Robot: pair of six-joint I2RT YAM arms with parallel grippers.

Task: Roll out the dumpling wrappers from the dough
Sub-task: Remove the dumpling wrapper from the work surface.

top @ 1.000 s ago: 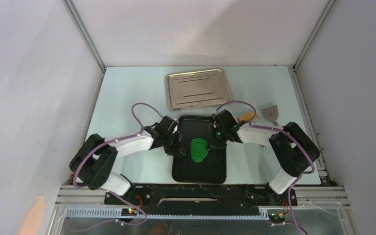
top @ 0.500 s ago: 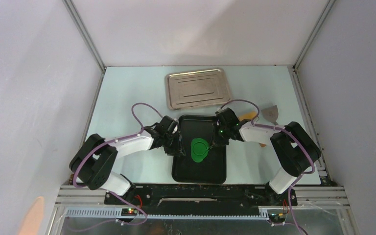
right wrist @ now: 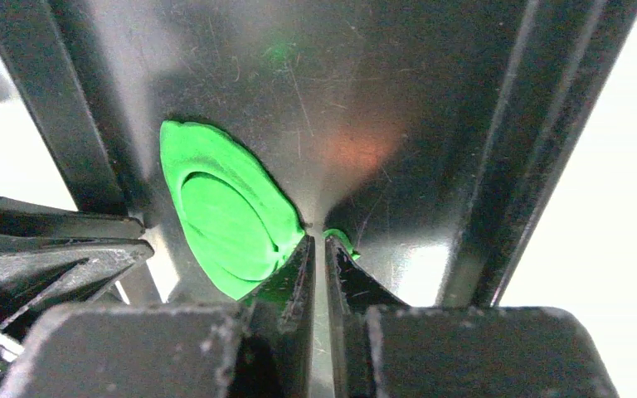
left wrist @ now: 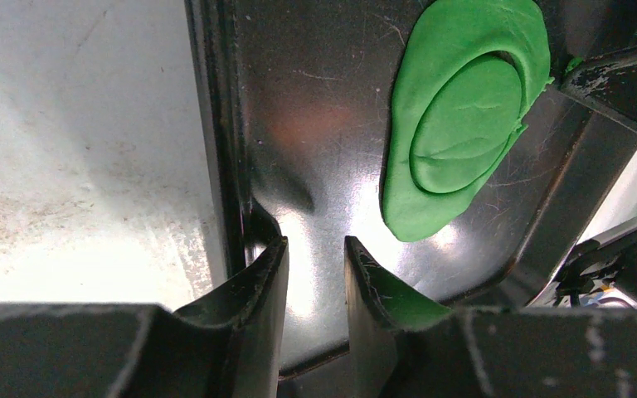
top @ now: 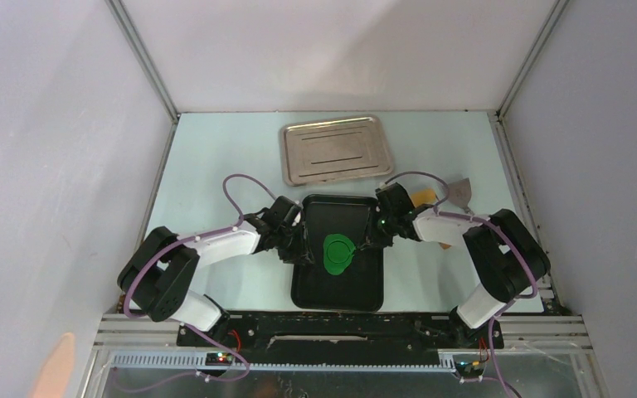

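Change: right pincer [right wrist: 318, 240] has drawn back rightward to right rim of black tray [top: 315, 292]; dough [top: 333, 264] and left pincer [left wrist: 315, 249] unmoved. Right pincer nearly pressed together, thin slit, nothing pinched, tips at dough's edge. Left pincer partly spread, empty, just inside tray's left wall. Dough: flattened oval at tray centre, long axis near-to-far along tray. Round dumpling wrapper [top: 337, 247] marked in its far part. Pale surface [top: 216, 157] carries steel tray [top: 335, 150] farther back. White walls enclose.
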